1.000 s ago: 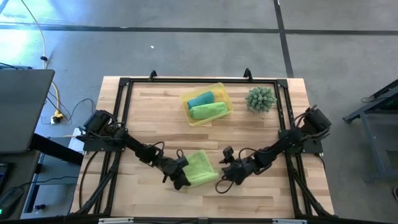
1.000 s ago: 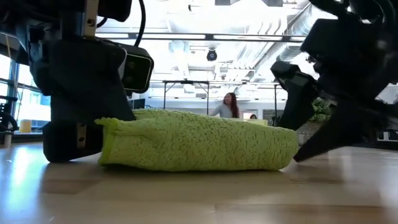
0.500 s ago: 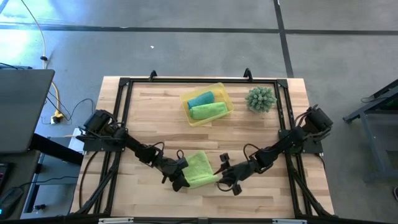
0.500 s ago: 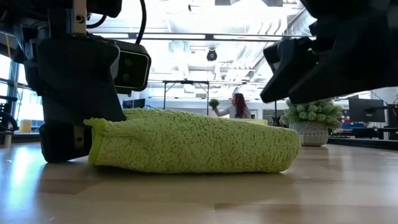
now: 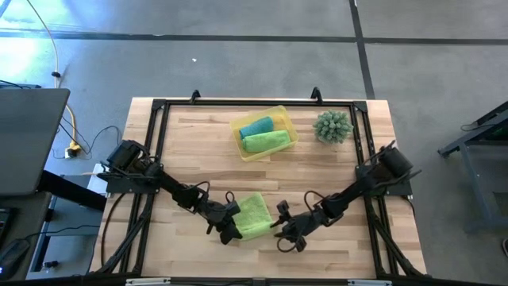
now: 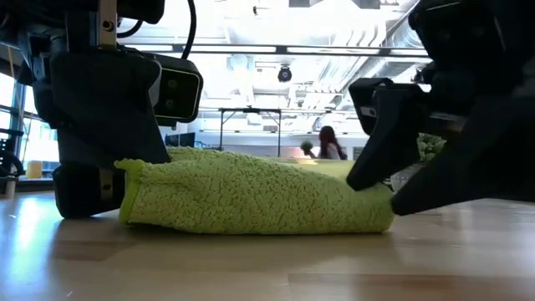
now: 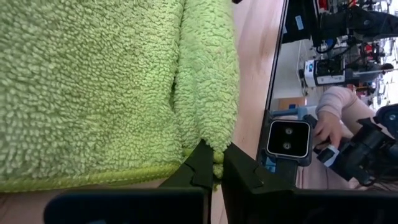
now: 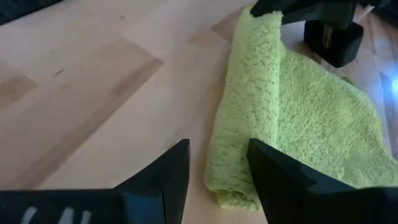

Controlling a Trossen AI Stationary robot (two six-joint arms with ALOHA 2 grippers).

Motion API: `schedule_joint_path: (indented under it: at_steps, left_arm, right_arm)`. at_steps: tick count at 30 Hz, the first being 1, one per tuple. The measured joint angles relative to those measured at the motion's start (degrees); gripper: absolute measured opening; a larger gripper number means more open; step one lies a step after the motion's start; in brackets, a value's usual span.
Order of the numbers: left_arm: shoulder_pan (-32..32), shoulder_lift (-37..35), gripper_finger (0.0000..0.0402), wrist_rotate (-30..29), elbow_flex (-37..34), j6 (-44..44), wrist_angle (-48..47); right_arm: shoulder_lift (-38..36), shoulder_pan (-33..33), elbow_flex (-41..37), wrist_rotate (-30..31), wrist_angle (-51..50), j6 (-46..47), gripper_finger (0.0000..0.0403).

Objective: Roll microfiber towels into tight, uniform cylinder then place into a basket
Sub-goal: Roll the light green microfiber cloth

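A lime-green microfiber towel [image 5: 254, 214] lies flat on the wooden table, its near edge rolled into a roll [image 8: 249, 93]. My left gripper [image 5: 232, 231] is shut on the roll's left end. My right gripper [image 5: 280, 231] is open at the roll's right end [image 8: 231, 186], one finger [image 8: 171, 171] on the near side and the other [image 8: 273, 174] over the flat part. The yellow basket [image 5: 280, 115] at the far middle holds a teal roll [image 5: 255, 125] and a lime-green roll [image 5: 266, 141]. My left gripper pinches the left end of the rolled edge [image 7: 216, 152] between its two shut fingers [image 7: 199, 167]. The fingers come slanting down from the table's left, along the roll. The towel rests on the table. Whether my right gripper touches the towel I cannot tell.
A spiky green plant [image 5: 332, 126] stands at the far right of the table. A black frame [image 5: 163, 107] runs around the tabletop. Bare wood lies near and right of the towel. Beyond the table a person [image 6: 328, 144] shows in the room.
My right gripper has gone toward the table's near edge, turned and come to the roll's right end, where its open fingers now stand on either side of it. The towel stays on the table.
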Motion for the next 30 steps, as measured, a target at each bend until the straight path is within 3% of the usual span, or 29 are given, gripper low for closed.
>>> schedule_joint_path:
  at_steps: [23,30]
  left_arm:
    - [0.09,0.17,0.0005,0.69,1.88,1.57,-2.39]
    - [0.09,0.04,0.0041,0.78,1.88,1.78,-2.43]
  right_arm:
    - [1.63,-6.30,0.00,-0.90,0.03,-3.32,0.0158]
    - [1.52,-7.61,0.17,-3.47,-2.37,-2.86,0.0148]
